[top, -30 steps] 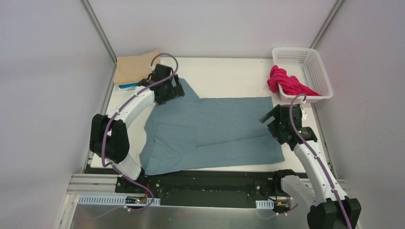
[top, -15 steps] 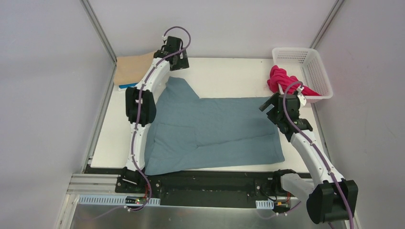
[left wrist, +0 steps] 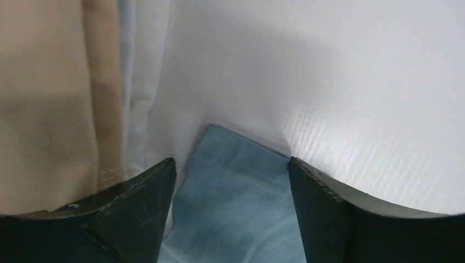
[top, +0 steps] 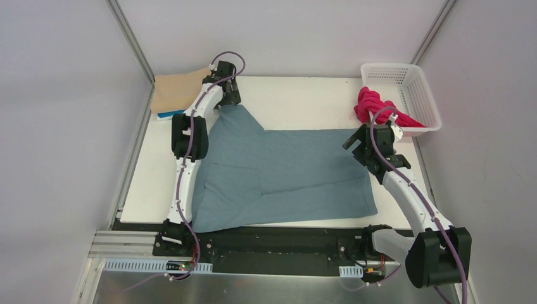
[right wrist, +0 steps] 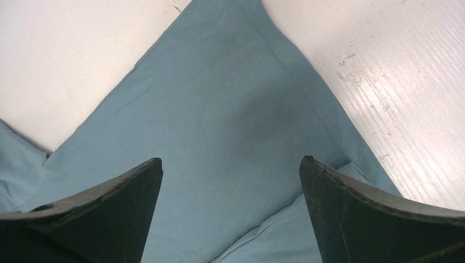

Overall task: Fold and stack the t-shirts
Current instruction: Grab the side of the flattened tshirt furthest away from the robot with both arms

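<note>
The dusty teal-blue t-shirt [top: 285, 168] lies spread flat across the table, one sleeve pointing to the far left. My left gripper [top: 227, 96] is at that sleeve's tip. In the left wrist view the sleeve hem [left wrist: 236, 186] lies between its open jaws [left wrist: 230, 161], and neither finger clearly presses it. My right gripper [top: 354, 140] hangs open over the shirt's far right corner [right wrist: 219, 109], with nothing held [right wrist: 231, 159]. A folded tan t-shirt [top: 177, 92] lies at the far left corner with a bright blue one [top: 166, 115] showing under it. A magenta-red t-shirt [top: 375, 107] hangs out of the basket.
The white lattice basket [top: 411, 85] stands at the far right corner. Metal frame posts rise at both far corners, and grey walls close in left and right. Bare white table [top: 304, 101] shows beyond the teal shirt.
My left arm has stretched out from over the shirt's shoulder to the sleeve tip, and its jaws have narrowed somewhat. My right gripper has crept a little further along the shirt's right edge.
</note>
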Motion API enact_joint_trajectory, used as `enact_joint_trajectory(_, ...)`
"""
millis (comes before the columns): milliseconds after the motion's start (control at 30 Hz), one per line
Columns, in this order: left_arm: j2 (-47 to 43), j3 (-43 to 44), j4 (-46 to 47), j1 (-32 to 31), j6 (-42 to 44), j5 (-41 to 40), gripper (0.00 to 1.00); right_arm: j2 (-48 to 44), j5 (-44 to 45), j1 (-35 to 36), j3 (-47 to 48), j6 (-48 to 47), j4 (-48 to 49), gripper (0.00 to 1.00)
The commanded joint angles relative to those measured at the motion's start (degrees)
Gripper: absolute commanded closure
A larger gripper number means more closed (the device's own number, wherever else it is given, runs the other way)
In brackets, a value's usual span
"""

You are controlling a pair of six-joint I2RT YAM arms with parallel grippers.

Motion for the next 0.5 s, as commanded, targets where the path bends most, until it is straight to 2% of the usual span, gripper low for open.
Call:
enact_joint_trajectory(0,-0.41,-1.04,-0.95,0.68,-2.63,2.25,0.29,0.35,1.51,-0.28,2.14,-1.37,0.92,0.00)
enact_joint_trajectory(133,-1.52,-4.48,-0.95,0.67,-2.69,4.01,0.40,0.25,1.52,-0.28,2.15,-1.35,0.86,0.00)
enact_joint_trajectory(233,-1.58,-5.51,-0.93,0.68,-1.91,5.63,0.53,0.36,1.53,-0.33,2.16,-1.35,1.00,0.01)
enact_joint_trajectory(333,-1.15,-4.82,-0.93,0.67,-0.95,6.18,0.72,0.82,1.32,-0.32,2.26,-1.27,1.17,0.00)
enact_joint_trajectory(433,-1.22,-3.91,-0.85,0.67,0.28,5.92,0.98,1.59,1.33,-0.30,2.81,-1.21,1.37,0.00)
enact_joint_trajectory(467,-1.39,-3.61,-0.88,0.67,0.53,5.58,1.00,2.05,1.51,-0.27,3.12,-1.18,1.57,0.00)
